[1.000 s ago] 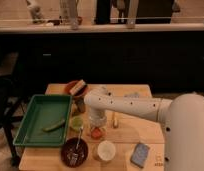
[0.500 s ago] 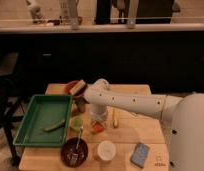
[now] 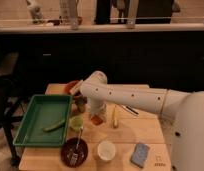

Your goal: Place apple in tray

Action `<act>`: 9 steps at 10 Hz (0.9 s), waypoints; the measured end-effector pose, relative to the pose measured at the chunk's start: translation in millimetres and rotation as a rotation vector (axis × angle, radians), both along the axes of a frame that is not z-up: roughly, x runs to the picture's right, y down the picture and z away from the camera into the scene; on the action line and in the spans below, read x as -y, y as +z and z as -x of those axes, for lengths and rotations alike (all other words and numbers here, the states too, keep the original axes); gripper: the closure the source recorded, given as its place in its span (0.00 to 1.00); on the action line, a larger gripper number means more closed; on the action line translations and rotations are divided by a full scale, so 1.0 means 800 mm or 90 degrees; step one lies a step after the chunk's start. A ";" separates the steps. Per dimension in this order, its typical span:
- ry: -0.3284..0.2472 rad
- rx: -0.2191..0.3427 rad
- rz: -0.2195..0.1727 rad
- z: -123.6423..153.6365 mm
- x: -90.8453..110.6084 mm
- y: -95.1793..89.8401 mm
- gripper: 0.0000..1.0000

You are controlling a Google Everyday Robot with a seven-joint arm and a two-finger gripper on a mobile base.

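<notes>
With a bowl (image 3: 74,151) and white cup (image 3: 106,150) sitting at the worktop's (image 3: 140,132) near edge, the gripper (image 3: 97,115) is pinching the apple (image 3: 97,120) in closed jaws, low over the worktop beside a green cup (image 3: 76,123). The carry appears to be in hand. Next, the fruit is needing a lift leftward over the tray's (image 3: 26,142) rim. Behind, the white arm (image 3: 130,97) is reaching in from the right, its wrist pointing straight down.
</notes>
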State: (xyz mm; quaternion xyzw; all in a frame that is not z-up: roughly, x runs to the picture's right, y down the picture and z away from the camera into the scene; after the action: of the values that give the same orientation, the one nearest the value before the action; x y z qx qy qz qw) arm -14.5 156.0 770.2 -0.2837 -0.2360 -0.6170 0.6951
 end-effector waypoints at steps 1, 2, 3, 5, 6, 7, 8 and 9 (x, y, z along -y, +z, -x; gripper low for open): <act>-0.006 0.003 -0.012 0.009 0.013 -0.006 1.00; -0.010 0.007 -0.019 0.018 0.021 -0.009 1.00; -0.018 0.013 -0.027 0.033 0.028 -0.013 1.00; -0.032 0.029 -0.036 0.073 0.039 -0.016 1.00; -0.036 0.038 -0.040 0.090 0.043 -0.017 1.00; -0.042 0.052 -0.042 0.114 0.047 -0.018 1.00; -0.043 0.059 -0.044 0.126 0.049 -0.018 1.00; -0.042 0.061 -0.043 0.128 0.048 -0.018 1.00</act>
State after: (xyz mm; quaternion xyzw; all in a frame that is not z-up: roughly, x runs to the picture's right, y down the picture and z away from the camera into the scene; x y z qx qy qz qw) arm -116.8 117.4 755.4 -0.2375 -0.2386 -0.6602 0.6714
